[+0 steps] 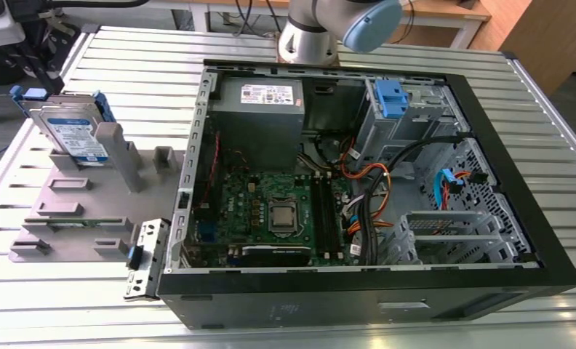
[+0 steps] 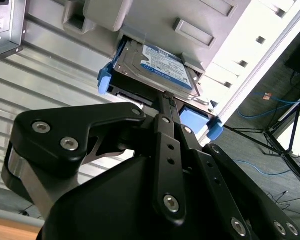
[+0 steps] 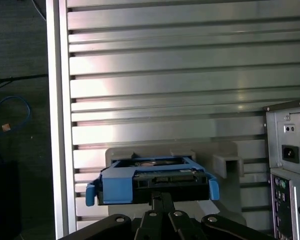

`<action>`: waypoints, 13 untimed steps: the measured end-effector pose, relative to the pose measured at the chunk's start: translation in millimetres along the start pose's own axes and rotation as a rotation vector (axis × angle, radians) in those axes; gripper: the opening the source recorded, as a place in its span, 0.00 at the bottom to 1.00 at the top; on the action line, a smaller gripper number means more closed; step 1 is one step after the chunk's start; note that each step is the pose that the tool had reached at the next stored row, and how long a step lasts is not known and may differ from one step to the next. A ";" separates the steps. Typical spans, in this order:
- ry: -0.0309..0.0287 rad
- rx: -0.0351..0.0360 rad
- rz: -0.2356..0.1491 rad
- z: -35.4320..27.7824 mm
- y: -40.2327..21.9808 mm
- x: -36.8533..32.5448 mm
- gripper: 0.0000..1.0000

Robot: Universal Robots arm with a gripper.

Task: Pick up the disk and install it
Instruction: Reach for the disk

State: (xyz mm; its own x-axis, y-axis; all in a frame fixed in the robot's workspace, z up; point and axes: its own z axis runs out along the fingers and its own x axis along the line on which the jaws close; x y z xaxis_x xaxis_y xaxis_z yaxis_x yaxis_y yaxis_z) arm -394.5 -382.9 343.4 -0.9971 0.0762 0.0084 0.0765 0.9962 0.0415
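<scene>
The disk is a silver drive with a blue-and-white label and blue plastic rails. It stands tilted in a slot of the grey holder at the exterior view's left. In both wrist views my gripper points at the middle of the disk's near edge. Its two thin black fingers lie close together, with nothing seen between them. Their tips reach the edge between the blue rails; whether they touch it I cannot tell.
An open computer case lies on the slatted metal table to the exterior view's right of the holder, with a blue drive bay latch inside it at the back. The arm's base stands behind the case. The table edge runs close to the holder.
</scene>
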 end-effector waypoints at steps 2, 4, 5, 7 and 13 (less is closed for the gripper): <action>0.0000 0.0000 0.000 1.0 -0.1 0.9 0.11; -0.0001 0.0000 0.000 1.6 -0.2 1.7 0.11; -0.0001 0.0000 0.000 1.7 -0.2 2.2 0.11; -0.0001 0.0000 0.000 2.3 -0.3 3.4 0.11; 0.0001 0.0001 0.000 4.2 -0.6 5.0 0.11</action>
State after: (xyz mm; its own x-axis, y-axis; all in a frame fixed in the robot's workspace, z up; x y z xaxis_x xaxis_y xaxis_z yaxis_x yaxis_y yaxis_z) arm -399.5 -382.9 339.2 -0.9971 0.0762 0.0085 0.0765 0.9962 0.0413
